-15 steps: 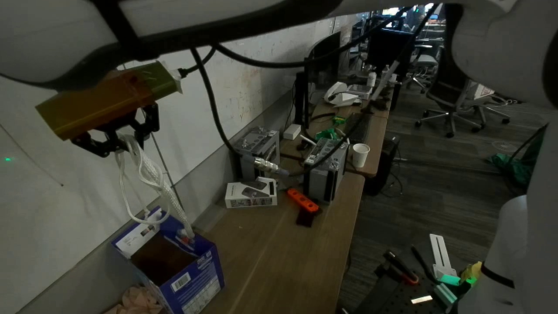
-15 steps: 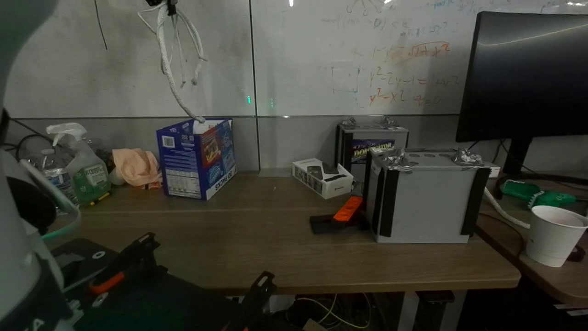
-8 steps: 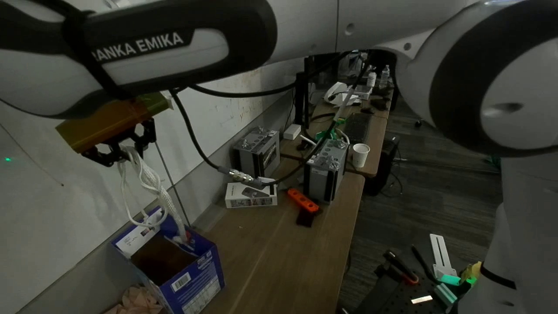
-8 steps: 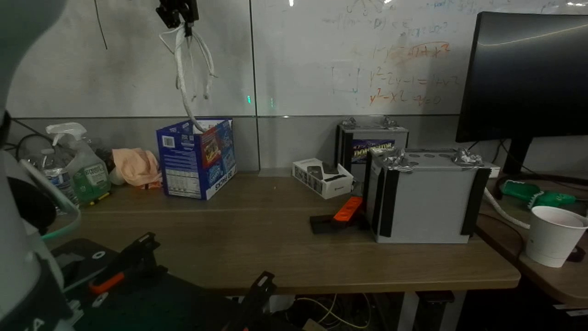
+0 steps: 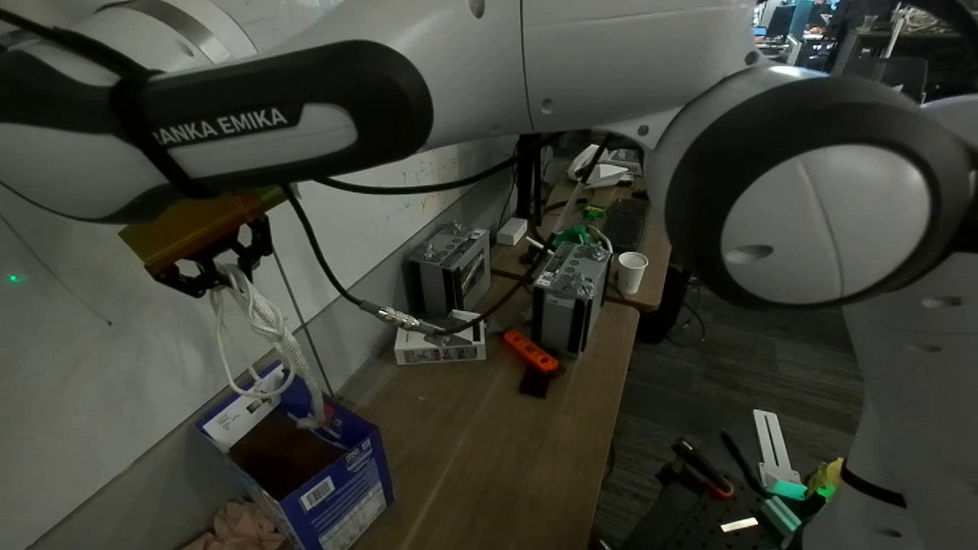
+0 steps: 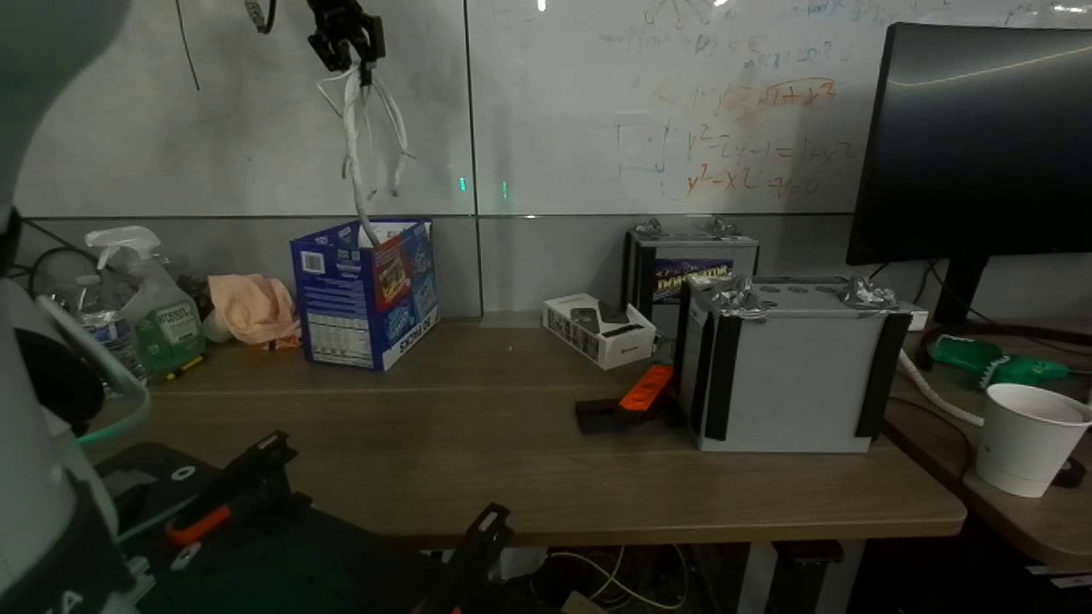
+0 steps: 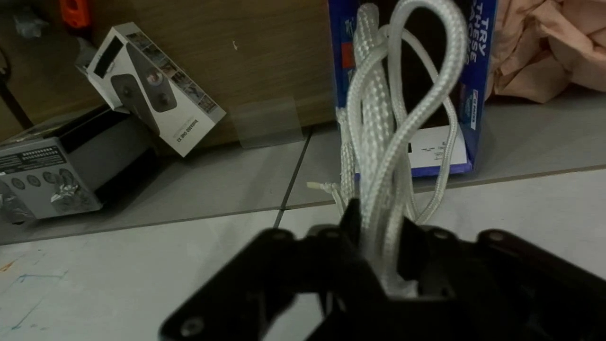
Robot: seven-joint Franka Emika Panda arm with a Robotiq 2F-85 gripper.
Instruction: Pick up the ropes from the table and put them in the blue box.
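Ropes [image 7: 376,102], feel: judged light, soft & v. limp; nothing fragile. Smooth weave prob. a bit slippery if only one strand is caught. No shape will be kept; loops will sag, swing w/ quick moves & poss. be snagged on box rim.
Ropes, where to hold: best taken at upper end, where strands run tog., as is done here; all strands should be caught at once, else some could slip out.
Ropes, look: white, braided; thick coarse-woven length plus thinner cord in loose loops, one slim end poking left in wrist view. Easily lost vs. pale whiteboard [image 6: 546,128].
Ropes, place: hung over blue box [image 6: 337,294], at far left on tabletop [image 6: 478,435] in an exterior view. Lowest end dipped inside box mouth, most of rest above; whether any wall is touched can't be told.
Hand [image 7: 381,237]: closed on bundle, strands pinched nr top; tips blurred in wrist view.
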